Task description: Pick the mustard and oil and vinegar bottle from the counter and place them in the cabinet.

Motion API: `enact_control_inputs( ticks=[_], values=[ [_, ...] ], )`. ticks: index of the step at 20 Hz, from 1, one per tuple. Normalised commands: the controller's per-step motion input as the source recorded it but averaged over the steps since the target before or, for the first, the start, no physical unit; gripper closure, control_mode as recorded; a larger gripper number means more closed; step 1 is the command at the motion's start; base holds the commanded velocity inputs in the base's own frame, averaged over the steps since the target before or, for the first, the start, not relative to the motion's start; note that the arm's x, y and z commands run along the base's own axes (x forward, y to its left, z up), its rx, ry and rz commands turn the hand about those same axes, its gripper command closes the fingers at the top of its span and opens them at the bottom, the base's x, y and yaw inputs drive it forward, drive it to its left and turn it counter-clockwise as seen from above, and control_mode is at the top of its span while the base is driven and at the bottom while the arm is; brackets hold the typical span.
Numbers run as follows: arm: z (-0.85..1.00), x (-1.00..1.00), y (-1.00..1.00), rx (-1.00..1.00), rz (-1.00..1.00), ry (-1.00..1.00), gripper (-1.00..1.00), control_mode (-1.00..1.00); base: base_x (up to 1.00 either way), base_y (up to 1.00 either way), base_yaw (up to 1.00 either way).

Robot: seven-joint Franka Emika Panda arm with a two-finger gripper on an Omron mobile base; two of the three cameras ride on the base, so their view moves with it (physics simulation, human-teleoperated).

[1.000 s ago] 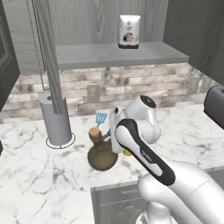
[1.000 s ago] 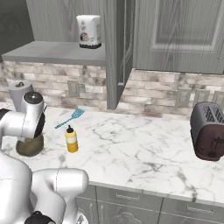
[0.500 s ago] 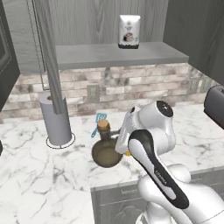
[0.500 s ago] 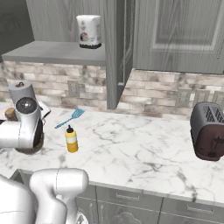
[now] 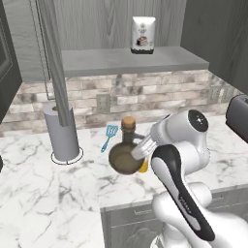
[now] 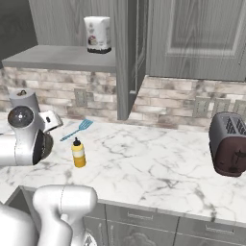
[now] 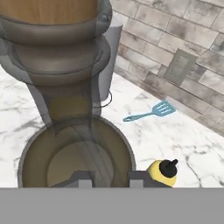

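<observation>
Arm: bent over frame centre | gripper [image 7: 111, 177]: closed on the oil and vinegar bottle [image 5: 126, 157], held above counter [image 5: 43, 193] | mustard [image 6: 79, 153]: standing just right of the bottle.

Glossy, seemingly glass oil and vinegar bottle [image 5: 125, 160]

- A white printed bag [image 5: 143, 35] stands upright on the flat grey shelf, near its back.
- A blue spatula [image 5: 110, 136] lies flat on the marble near the brick backsplash [image 6: 173, 103].
- A grey paper-towel roll [image 5: 62, 131] stands upright on a round base, left of the spatula.
- A dark toaster [image 6: 229, 144] sits at the right end, well apart from the rest.
- Wall outlets [image 6: 212, 106] are set in the backsplash.
</observation>
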Motion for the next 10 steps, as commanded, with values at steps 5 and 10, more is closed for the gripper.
enact_control_inputs(
  ticks=[5, 10],
  values=[
    [0.45, -0.16, -0.15, 0.11, -0.31, 0.00, 1.00, -1.00, 0.00, 0.00, 0.00],
    [0.50, -0.15, -0.06, 0.14, -0.25, 0.00, 1.00, -1.00, 0.00, 0.00, 0.00]
  ],
)
